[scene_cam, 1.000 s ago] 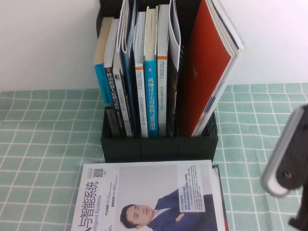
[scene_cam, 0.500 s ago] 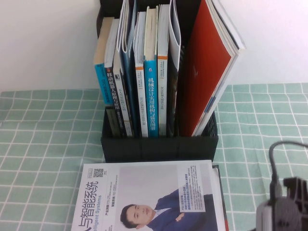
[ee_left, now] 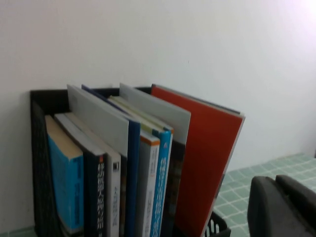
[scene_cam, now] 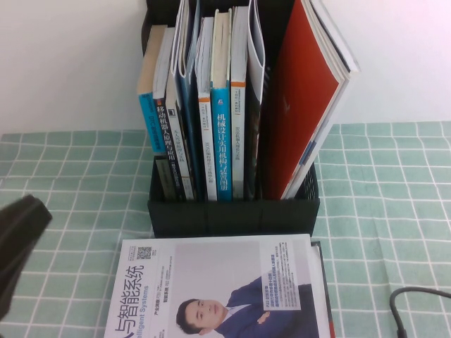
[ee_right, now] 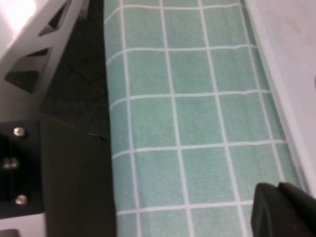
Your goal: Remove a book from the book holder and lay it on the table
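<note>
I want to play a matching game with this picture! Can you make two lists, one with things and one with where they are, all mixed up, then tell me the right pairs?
Things:
1. the book
2. red magazine
3. the book holder
4. left gripper

Places:
A. leaning at the holder's right end
B. lying flat on the table, in front of the holder
C. at the left edge of the high view, above the cloth
D. standing at the back, against the white wall

Pairs: 1-B, 2-A, 3-D, 4-C.

The right gripper is down low over the cloth, holding nothing.
</note>
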